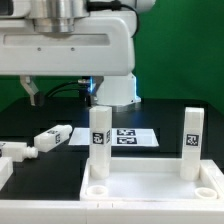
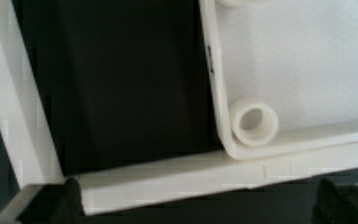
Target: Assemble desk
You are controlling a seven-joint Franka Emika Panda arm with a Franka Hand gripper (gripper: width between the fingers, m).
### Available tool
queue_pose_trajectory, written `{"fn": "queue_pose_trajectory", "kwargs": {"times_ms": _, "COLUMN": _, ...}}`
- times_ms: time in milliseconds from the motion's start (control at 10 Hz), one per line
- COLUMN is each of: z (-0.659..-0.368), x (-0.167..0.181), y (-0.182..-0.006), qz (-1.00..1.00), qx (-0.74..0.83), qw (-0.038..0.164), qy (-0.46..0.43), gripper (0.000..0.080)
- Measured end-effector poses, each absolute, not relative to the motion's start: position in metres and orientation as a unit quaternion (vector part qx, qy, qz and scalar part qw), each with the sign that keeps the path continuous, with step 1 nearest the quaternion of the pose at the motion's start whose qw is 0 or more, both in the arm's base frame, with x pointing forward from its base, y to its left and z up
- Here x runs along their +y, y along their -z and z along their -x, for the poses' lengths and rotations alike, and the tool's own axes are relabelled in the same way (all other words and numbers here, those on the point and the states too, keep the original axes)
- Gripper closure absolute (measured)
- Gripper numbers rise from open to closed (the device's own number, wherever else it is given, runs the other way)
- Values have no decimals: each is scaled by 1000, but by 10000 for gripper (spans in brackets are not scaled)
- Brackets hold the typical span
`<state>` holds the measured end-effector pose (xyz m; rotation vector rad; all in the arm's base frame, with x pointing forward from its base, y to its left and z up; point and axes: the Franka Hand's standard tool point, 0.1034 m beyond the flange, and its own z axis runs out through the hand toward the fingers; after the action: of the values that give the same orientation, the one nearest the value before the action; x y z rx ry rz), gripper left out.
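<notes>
White tabletop [image 1: 150, 185] is lying upside down on the table [image 1: 60, 115], 2 legs [image 1: 99, 140] standing in it; you're hovering overhead, fingers visible, gripper fully open; 2 legs [image 1: 50, 136] are waiting nearby.

Both pictures are low in resolution and soft, and the wrist view is the blurrier of the 2, its white tabletop [image 2: 291, 70] smeared at the edges with no surface detail. In the exterior view the light is bright and even, washing the robot arm [image 1: 75, 45] and the 2 upright legs [image 1: 99, 140] nearly to flat white against the dark table [image 1: 30, 118], with only faint shadows. A small blue glow [image 1: 93, 88] shows under the arm, and the tags' black squares read clearly though fuzzy.
</notes>
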<state>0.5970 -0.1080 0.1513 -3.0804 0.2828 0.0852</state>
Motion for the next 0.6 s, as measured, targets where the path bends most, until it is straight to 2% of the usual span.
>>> {"fn": "queue_pose_trajectory", "kwargs": {"times_ms": 200, "z": -560, "x": -145, "y": -140, "qz": 992, "qx": 112, "qw": 28, "qy": -53, "gripper": 150}}
{"fn": "queue_pose_trajectory", "kwargs": {"times_ms": 600, "z": -560, "x": -149, "y": -140, "qz": 991, "qx": 115, "qw": 27, "qy": -55, "gripper": 150}}
